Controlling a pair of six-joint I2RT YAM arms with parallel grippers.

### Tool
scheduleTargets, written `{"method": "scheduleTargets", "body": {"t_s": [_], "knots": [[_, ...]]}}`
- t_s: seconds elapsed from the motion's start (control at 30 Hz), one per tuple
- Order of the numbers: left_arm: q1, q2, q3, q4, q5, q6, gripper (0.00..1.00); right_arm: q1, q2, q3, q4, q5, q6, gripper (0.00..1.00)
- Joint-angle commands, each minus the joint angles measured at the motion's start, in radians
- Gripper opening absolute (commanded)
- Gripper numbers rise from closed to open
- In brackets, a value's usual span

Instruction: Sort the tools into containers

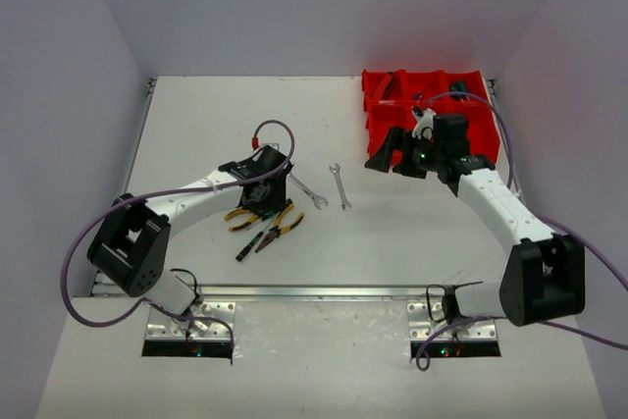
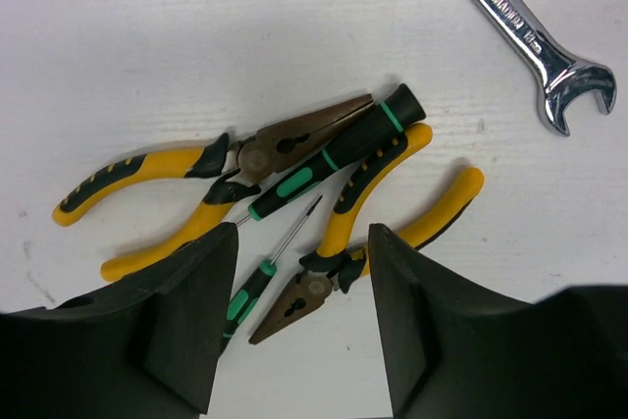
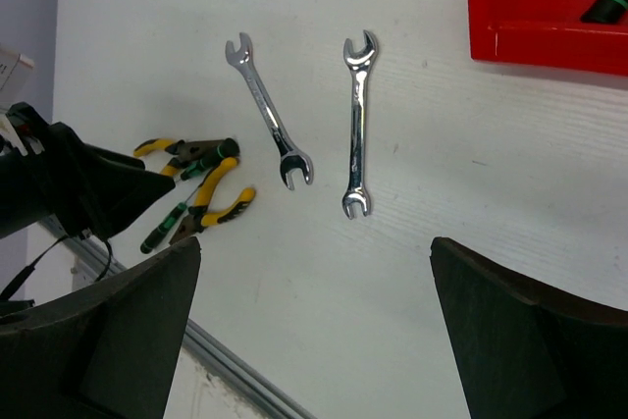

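Two yellow-handled pliers (image 2: 245, 159) (image 2: 339, 262) lie crossed with a large green-black screwdriver (image 2: 334, 149) and a small one (image 2: 257, 282) on the white table. My left gripper (image 2: 302, 242) hangs low over this pile (image 1: 265, 223), jaws partly open. The nose of the nearer pliers and the small screwdriver lie between its fingers (image 2: 186, 321), untouched. Two silver wrenches (image 3: 268, 115) (image 3: 357, 125) lie side by side mid-table. The red containers (image 1: 427, 110) stand at the back right with tools inside. My right gripper (image 1: 392, 157) hovers at their front edge, wide open and empty.
A corner of a red bin (image 3: 549, 17) with a green-black tool (image 3: 608, 7) inside shows in the right wrist view. The metal rail (image 1: 294, 291) runs along the table's near edge. Grey walls enclose the table on three sides.
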Motion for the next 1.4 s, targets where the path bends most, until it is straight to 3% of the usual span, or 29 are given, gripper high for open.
{"method": "scheduleTargets", "body": {"t_s": [0.0,0.23,0.47,0.67,0.8,0.97,1.13,1.37], "knots": [[0.0,-0.083,0.004,-0.133,-0.044,-0.063,0.56,0.002,-0.064,0.002,0.045,-0.024,-0.019,0.99],[0.0,-0.066,0.045,-0.351,-0.004,0.013,0.59,0.001,-0.088,0.008,0.026,-0.035,-0.045,0.99],[-0.001,0.023,0.039,-0.371,0.035,0.046,0.6,0.002,-0.142,-0.008,0.035,-0.055,-0.061,0.99],[-0.001,0.142,0.014,-0.339,0.025,0.041,0.49,0.001,-0.16,-0.012,0.036,-0.06,-0.076,0.99],[-0.001,0.172,-0.011,-0.316,0.032,0.038,0.45,0.002,-0.154,-0.013,0.041,-0.071,-0.078,0.99],[-0.001,0.186,-0.03,-0.288,0.082,0.052,0.32,0.001,-0.148,-0.013,0.049,-0.078,-0.075,0.99],[0.0,0.201,-0.029,-0.274,0.1,0.061,0.01,0.001,-0.153,-0.015,0.051,-0.081,-0.073,0.99],[-0.005,0.103,-0.028,-0.318,0.031,0.02,0.0,0.001,-0.14,-0.045,0.135,-0.134,-0.017,0.99]]}}
